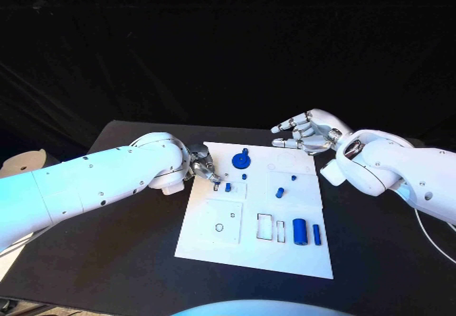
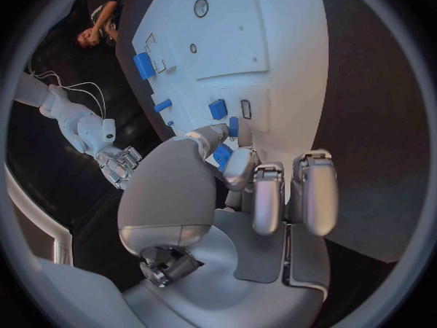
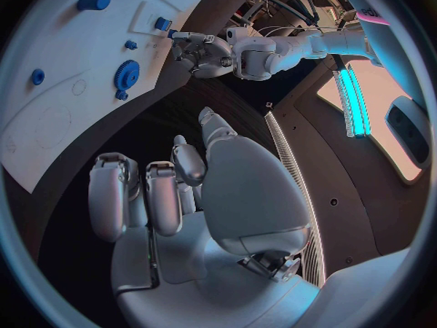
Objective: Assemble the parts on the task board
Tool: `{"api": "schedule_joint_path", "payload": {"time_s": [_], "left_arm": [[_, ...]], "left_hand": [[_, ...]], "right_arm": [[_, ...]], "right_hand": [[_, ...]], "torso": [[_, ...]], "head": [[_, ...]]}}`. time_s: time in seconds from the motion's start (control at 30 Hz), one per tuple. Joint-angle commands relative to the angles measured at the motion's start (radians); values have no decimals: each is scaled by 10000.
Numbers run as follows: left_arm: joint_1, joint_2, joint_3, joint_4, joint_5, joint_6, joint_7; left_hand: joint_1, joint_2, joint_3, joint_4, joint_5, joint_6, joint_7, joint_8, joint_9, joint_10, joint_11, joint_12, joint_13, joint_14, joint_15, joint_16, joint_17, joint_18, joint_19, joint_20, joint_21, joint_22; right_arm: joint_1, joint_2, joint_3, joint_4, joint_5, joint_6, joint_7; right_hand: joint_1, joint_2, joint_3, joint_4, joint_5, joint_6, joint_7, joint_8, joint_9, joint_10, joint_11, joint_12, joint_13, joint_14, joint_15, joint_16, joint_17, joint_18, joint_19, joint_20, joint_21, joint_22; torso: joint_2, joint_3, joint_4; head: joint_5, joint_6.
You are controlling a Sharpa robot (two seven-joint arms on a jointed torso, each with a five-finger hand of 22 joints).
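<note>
Left hand point(image 1: 200, 166) on the task board point(image 1: 249, 253) left edge, fingertips pinching a small blue part point(image 1: 228, 187) (grip partly hidden). Right hand point(image 1: 306, 132) hovers beyond the far-right corner, fingers loosely curled, holding nothing.

One white task board point(image 1: 249, 243) is lying on one black table point(image 1: 114, 263), carrying one blue gear point(image 1: 240, 160), two upright blue blocks point(image 1: 300, 232) and several small blue parts point(image 1: 279, 192).

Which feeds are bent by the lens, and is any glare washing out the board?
Both wrist views: fisheye, so the white rectangular task board shows curved edges. Head view: its edges look straight, brightly lit, blue parts still readable. Right wrist view: a cyan light strip glares, off the board.
</note>
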State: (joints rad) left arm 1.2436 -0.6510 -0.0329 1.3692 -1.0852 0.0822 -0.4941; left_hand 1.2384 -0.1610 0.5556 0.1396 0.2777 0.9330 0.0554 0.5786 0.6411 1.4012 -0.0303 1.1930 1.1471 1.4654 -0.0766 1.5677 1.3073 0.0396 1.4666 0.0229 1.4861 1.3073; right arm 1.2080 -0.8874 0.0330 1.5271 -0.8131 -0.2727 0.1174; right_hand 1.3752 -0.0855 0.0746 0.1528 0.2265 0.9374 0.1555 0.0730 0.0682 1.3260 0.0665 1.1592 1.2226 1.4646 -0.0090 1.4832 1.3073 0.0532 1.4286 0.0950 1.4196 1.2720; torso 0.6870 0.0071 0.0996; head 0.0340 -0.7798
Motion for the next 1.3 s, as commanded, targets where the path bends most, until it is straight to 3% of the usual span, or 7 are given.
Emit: {"api": "schedule_joint_path", "payload": {"time_s": [0.03, 0.33, 1.3], "left_arm": [[-4, 42, 3, -36, -196, 608, -179], [-12, 77, 1, -146, -216, 1009, -263], [-79, 160, -6, -241, -472, 1234, -157]], "left_hand": [[93, -34, 1353, -1322, 66, 145, -72, 47, -5, 66, 17, 29, -8, 1054, -49, 31, 2635, -94, 486, 21, 3, 1553], [92, -49, 1357, -1338, 82, 155, -72, 45, -11, 61, 17, 12, -25, 1054, -48, 31, 2635, -95, 488, 21, 6, 1557], [96, -93, 1364, -1387, 102, 194, -72, 36, -33, 50, 17, -37, -76, 1054, -42, 31, 2635, -95, 486, 22, 2, 1556]], "right_arm": [[-8, 1, 0, 14, -86, 115, 58], [-12, -5, 0, 17, -87, 115, 64], [-20, -21, 0, 36, -88, 128, 76]], "right_hand": [[-14, 105, -40, -12, 37, 41, 2, 25, 12, -34, -3, -39, -9, 695, -17, -52, 1065, 102, -56, -9, -59, -10], [-14, 105, -40, -12, 37, 41, 2, 25, 12, -34, -3, -39, -9, 695, -17, -52, 1065, 102, -56, -9, -59, -10], [-20, 114, -55, -19, 43, 47, 1, 27, 13, -41, -5, -50, -27, 694, -18, -61, 1057, 103, -58, -11, -67, -19]], "torso": [[-5, 1, 1], [-5, 4, -1], [-5, 7, -8]], "head": [[11, -22], [12, -57], [24, -97]]}}
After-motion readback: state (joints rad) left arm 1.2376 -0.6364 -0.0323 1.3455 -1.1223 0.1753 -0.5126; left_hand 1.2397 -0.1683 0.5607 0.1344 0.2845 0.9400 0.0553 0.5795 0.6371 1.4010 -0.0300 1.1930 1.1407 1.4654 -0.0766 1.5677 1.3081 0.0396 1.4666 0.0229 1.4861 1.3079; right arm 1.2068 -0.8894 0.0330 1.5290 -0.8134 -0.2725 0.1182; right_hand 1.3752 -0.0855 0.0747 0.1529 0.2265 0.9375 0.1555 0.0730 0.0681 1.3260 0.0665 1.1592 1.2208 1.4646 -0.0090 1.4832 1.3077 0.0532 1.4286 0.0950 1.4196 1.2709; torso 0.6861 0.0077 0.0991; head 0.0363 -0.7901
